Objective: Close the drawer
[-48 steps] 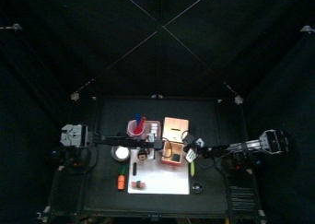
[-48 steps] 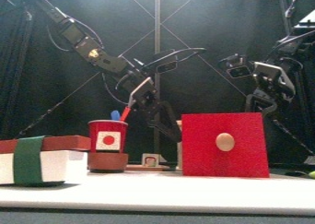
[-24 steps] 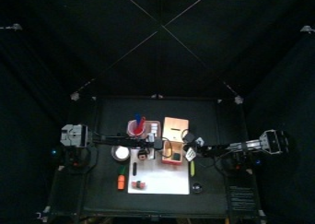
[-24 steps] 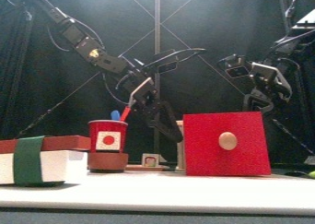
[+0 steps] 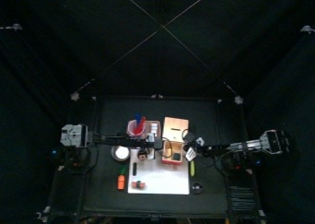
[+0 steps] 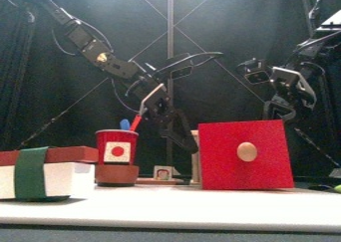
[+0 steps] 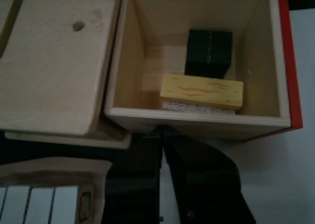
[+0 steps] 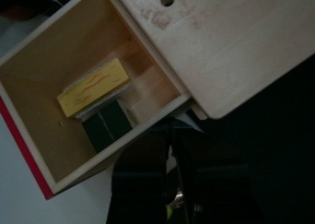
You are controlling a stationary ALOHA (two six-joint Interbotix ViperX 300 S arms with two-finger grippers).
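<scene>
Tabletop [image 5: 110,112] fills the middle of the top view, a white mat [image 5: 160,183] covering its lower part. At the mat's upper edge stands the wooden box [image 5: 178,126], and the drawer [image 5: 174,153] juts from it toward the bottom of the frame – pulled well out.

In the front view the drawer's red face [image 6: 246,176] with its round knob [image 6: 245,152] sits at lower right. It looks light and stiff, likely to slide easily, so a flat push on that red face should serve better than a pinch. Inside lie a yellow sponge [image 7: 204,88] and a dark block [image 7: 212,48].

Both arms hang beside the drawer. The left gripper [image 7: 164,163] and right gripper [image 8: 176,168] each appear pressed closed, holding nothing.
</scene>
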